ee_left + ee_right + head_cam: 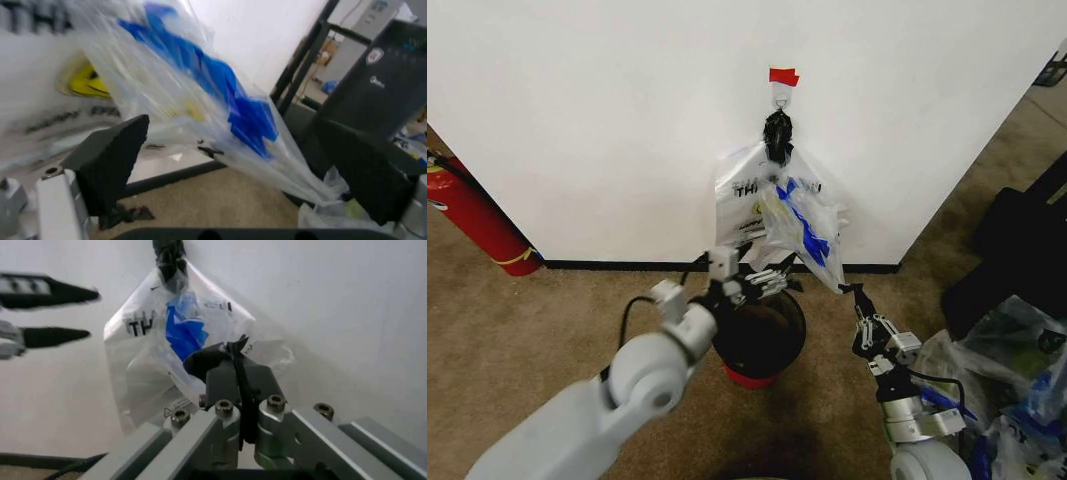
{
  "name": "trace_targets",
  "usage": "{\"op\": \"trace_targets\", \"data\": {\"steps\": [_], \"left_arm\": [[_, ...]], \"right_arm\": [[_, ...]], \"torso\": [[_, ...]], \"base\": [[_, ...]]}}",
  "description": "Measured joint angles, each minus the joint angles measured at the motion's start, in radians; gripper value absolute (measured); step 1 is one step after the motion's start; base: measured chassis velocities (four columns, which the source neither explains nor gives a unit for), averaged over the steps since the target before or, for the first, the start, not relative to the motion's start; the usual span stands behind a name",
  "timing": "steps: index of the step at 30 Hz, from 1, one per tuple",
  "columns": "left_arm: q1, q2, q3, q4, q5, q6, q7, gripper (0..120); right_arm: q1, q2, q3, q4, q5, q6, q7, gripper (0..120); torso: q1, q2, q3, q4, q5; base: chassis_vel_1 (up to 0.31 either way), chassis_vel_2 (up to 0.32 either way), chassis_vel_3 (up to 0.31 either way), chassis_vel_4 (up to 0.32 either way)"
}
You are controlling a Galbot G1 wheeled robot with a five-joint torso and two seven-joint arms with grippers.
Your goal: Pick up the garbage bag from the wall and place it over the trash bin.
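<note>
Left arm: nearest my head camera, it reaches forward over the trash bin (pixel 759 335), so the left hand (pixel 767 282) sits just under the hanging plastic.
Left hand: released — in the left wrist view its two dark fingers (pixel 110 160) stand wide apart with the plastic between and beyond them, gripping nothing. I judge it is held open there to catch the lower part of the bag.
Right hand: the right hand (pixel 858 292) is clenched on the low corner of the garbage bag (pixel 802 232); in the right wrist view the jaws are pressed together with a thin dark fold of film caught in them.
Garbage bag: pulled out from the wall (pixel 607 120) toward my right, blue handle parts showing, while its top hangs from the hook (pixel 780 98) under a red tape tab (pixel 783 76) — not yet freed.
Second bag: a flat matching bag (pixel 739 198) lies against the wall behind it, tied off with a black knot (pixel 777 135) at the hook.
Trash bin: black with a red base, standing on the carpet (pixel 527 340) right below the hook, mouth open and uncovered.
Stage: I judge the bag is gripped but neither off the wall nor over the bin.
Risk: thin film could tear at the hook if I tug it sideways.
</note>
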Motion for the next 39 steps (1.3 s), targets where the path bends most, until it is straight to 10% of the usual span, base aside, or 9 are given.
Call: {"op": "trace_targets", "data": {"steps": [18,28,39], "left_arm": [[-0.172,-0.156,0.112,0.203,-0.135,-0.039,0.021,71],[-0.169,-0.133,0.113,0.242,-0.097,-0.051,0.044,33],[-0.168,-0.142,0.118,0.248,-0.098,-0.067,0.043,24]], "right_arm": [[-0.008,-0.017,0.024,-0.007,0.015,0.005,-0.012,0],[0.002,-0.029,0.027,0.0,0.026,0.001,-0.014,0],[0.009,-0.041,0.026,-0.002,0.03,-0.005,-0.013,0]], "torso": [[0.0,0.0,0.0,-0.0001,0.0002],[0.0,0.0,0.0,0.0001,0.0],[0.0,0.0,0.0,0.0,0.0]], "base": [[0.0,0.0,0.0,0.0],[0.0,0.0,0.0,0.0],[0.0,0.0,0.0,0.0]]}}
